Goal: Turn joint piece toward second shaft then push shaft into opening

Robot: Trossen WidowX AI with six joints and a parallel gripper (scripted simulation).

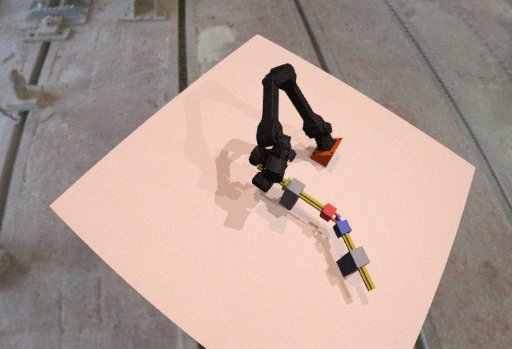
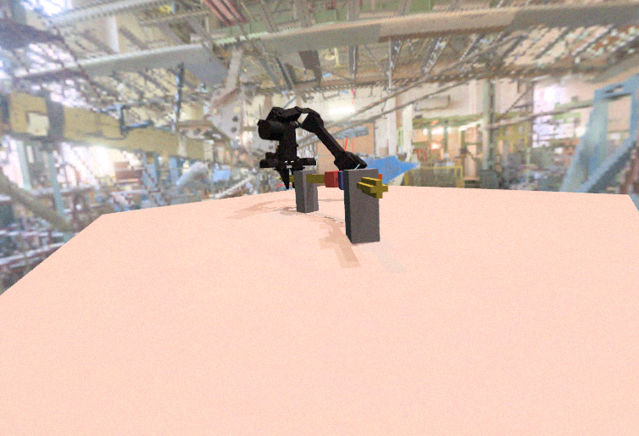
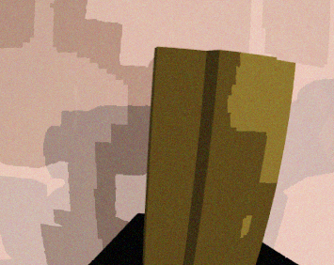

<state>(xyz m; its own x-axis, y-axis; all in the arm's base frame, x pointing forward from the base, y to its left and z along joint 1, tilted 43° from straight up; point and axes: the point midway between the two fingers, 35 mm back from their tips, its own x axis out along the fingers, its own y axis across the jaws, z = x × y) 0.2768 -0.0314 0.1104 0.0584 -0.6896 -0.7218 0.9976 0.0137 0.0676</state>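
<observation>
The yellow second shaft point(image 1: 312, 200) point(image 2: 315, 178) point(image 3: 175, 141) runs through its grey block point(image 1: 295, 187) point(image 2: 306, 193). Its inner end meets the red joint piece point(image 1: 328, 212) point(image 2: 331, 179), whose opening faces along it; how deep it sits is hidden. Its cross-shaped collar point(image 1: 285, 183) is close to the block's outer side. My gripper point(image 2: 287, 181) point(image 3: 178, 226) is shut on this shaft's outer part, beyond the collar; in the top view the arm hides the fingertips. The blue hinge part point(image 1: 342, 228) joins the red piece to the first shaft point(image 1: 367, 280) point(image 2: 372, 187), held in the other grey block point(image 1: 358, 256) point(image 2: 363, 214).
The orange arm base point(image 1: 324, 158) stands behind the second shaft's block on the pale pink table top point(image 1: 165, 254) point(image 2: 258, 343). The two blocks and the bent line of shafts stand in front of the arm. Shadows of arm and shafts fall to the left.
</observation>
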